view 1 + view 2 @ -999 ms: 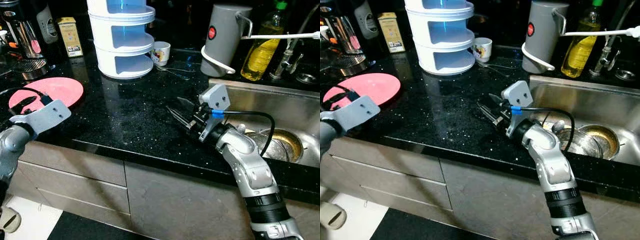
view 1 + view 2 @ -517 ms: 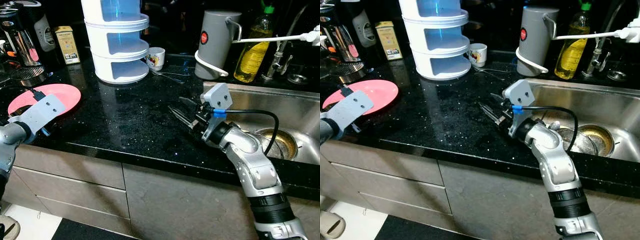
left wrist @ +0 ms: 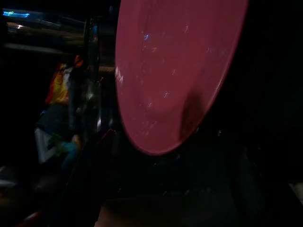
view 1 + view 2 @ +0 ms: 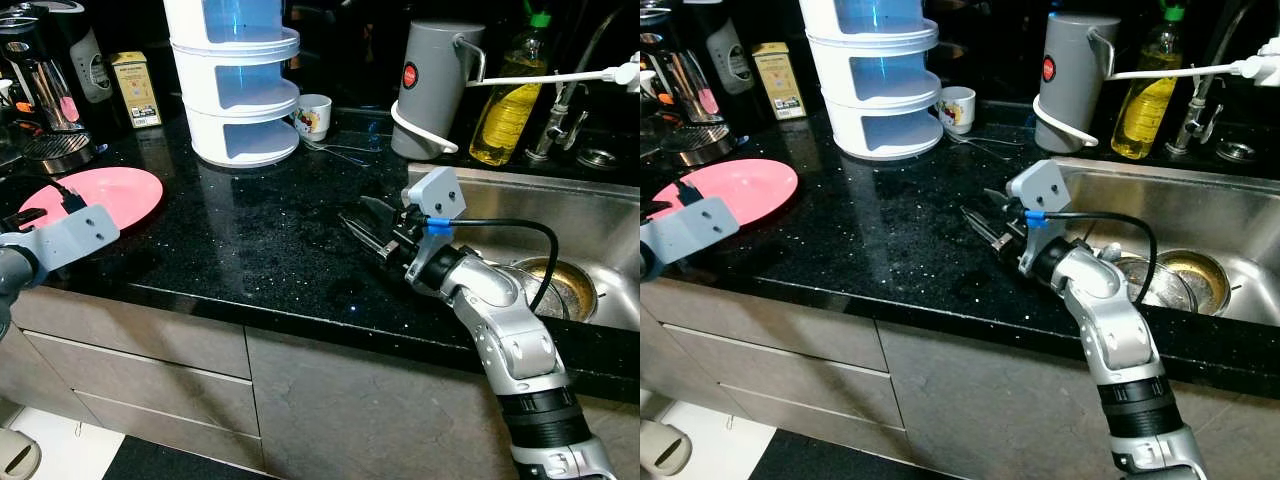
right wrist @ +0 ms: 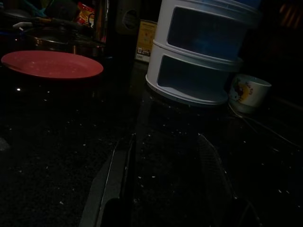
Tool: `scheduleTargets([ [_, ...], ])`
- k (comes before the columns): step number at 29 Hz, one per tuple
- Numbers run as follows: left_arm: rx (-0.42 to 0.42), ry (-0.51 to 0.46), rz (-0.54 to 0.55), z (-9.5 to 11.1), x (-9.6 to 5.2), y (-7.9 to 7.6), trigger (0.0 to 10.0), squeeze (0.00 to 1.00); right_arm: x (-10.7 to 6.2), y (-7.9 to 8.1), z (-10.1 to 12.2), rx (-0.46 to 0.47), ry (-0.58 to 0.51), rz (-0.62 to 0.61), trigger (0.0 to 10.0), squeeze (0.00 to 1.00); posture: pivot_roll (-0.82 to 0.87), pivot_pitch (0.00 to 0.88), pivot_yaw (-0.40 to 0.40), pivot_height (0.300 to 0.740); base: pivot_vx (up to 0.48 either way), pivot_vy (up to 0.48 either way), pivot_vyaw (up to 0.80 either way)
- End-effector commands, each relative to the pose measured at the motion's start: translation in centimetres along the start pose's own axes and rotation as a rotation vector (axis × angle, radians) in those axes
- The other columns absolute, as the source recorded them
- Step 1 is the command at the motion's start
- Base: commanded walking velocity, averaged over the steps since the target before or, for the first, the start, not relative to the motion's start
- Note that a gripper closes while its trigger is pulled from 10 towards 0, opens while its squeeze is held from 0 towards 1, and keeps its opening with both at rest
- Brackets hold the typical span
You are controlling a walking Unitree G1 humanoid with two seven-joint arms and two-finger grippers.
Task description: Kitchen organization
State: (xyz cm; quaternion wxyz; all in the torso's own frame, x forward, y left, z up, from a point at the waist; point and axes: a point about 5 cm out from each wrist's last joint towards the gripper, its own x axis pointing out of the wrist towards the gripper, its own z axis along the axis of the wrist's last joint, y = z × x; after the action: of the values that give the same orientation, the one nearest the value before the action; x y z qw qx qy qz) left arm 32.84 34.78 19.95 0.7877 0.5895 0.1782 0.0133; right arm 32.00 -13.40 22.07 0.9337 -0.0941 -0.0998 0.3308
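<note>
A pink plate (image 4: 105,188) lies flat on the black counter (image 4: 250,240) at the left, and it looms large in the left wrist view as the pink plate (image 3: 175,71). My left gripper (image 4: 45,207) hovers at the plate's near left rim, by the counter's front edge. My right gripper (image 4: 355,212) rests low over the middle of the counter, just left of the sink, open with nothing between its fingers (image 5: 113,184). It points toward the white three-tier container (image 5: 203,52) and the small cup (image 5: 248,92).
A coffee maker (image 4: 40,90) and a yellow box (image 4: 135,88) stand at the back left. The tiered container (image 4: 240,80), the cup (image 4: 313,113) and some cutlery (image 4: 335,150) sit behind centre. On the right are a grey jug (image 4: 432,85), an oil bottle (image 4: 505,95) and the steel sink (image 4: 580,205).
The camera has shifted a little. My left gripper has dropped back slightly toward the counter's front edge beside the plate. The right gripper has stayed where it was, open.
</note>
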Motion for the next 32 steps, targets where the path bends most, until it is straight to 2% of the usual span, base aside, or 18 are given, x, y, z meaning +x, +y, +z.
scheduleTargets([
  [1, 0.058, 0.015, 0.032, -0.5, 0.0, 0.4, 10.0, 0.00, -0.4, -0.1, 0.0, 0.005, 0.006, -0.015, 10.0, 0.00, -0.03, 0.000, -0.036, 0.740, 0.000, 0.000, 0.00],
  [12, 0.153, -0.010, 0.165, -0.5, 0.2, 1.3, 10.0, 0.00, -1.3, 0.0, 0.3, 0.007, 0.025, -0.019, 10.0, 0.00, -0.06, 0.057, -0.046, 0.740, 0.000, 0.000, 0.00],
  [22, 0.159, -0.017, 0.162, -0.5, 0.5, 1.0, 10.0, 0.00, -2.1, 0.2, 0.6, 0.012, 0.048, -0.011, 10.0, 0.00, -0.07, 0.102, -0.058, 0.740, 0.000, 0.000, 0.00],
  [23, 0.158, -0.015, 0.150, -0.6, 0.6, 0.8, 4.5, 0.00, -2.1, 0.3, 0.6, 0.013, 0.051, -0.010, 10.0, 0.00, -0.08, 0.107, -0.060, 0.740, 0.000, 0.000, 0.00],
  [24, 0.149, -0.013, 0.136, -0.7, 0.6, 0.5, 0.0, 0.00, -2.2, 0.3, 0.7, 0.013, 0.056, -0.010, 10.0, 0.00, -0.08, 0.115, -0.061, 0.740, 0.000, 0.000, 0.00],
  [28, 0.146, -0.004, 0.111, -1.1, 0.7, -0.2, 0.0, 0.00, -2.6, 0.2, 0.8, 0.012, 0.068, -0.015, 10.0, 0.00, -0.09, 0.125, -0.063, 0.740, 0.000, 0.000, 0.00],
  [32, 0.147, -0.005, 0.113, -1.2, 0.7, -0.2, 0.0, 0.00, -2.7, 0.1, 0.9, 0.012, 0.070, -0.019, 10.0, 0.00, -0.09, 0.125, -0.063, 0.740, 0.000, 0.000, 0.00],
])
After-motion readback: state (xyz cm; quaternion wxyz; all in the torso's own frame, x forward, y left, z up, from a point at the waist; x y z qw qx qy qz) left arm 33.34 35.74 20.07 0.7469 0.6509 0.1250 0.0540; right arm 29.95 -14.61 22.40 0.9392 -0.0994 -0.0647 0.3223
